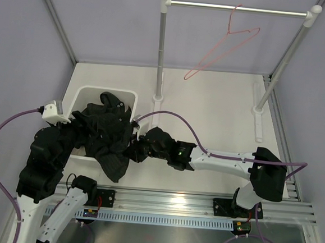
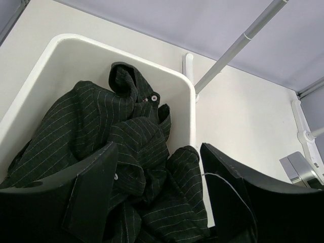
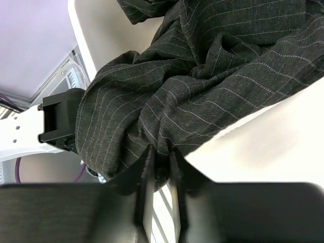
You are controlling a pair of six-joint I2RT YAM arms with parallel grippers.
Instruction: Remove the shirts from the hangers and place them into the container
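Observation:
The black pinstriped shirt (image 1: 101,129) lies bunched in the white container (image 1: 106,90), with one part hanging over its near right rim. My right gripper (image 1: 133,151) is shut on a fold of that hanging part; in the right wrist view the shirt (image 3: 202,76) is pinched between the narrow jaws of the right gripper (image 3: 162,154), just outside the container's rim (image 3: 253,142). My left gripper (image 2: 158,152) stands open above the shirt (image 2: 126,147) inside the container (image 2: 101,46), holding nothing. The pink hanger (image 1: 225,45) hangs bare on the rail.
A metal rail (image 1: 239,9) on two posts with white feet stands at the back right of the table. The left arm's body (image 3: 61,119) is close beside the hanging cloth. An aluminium track (image 1: 189,205) runs along the near edge.

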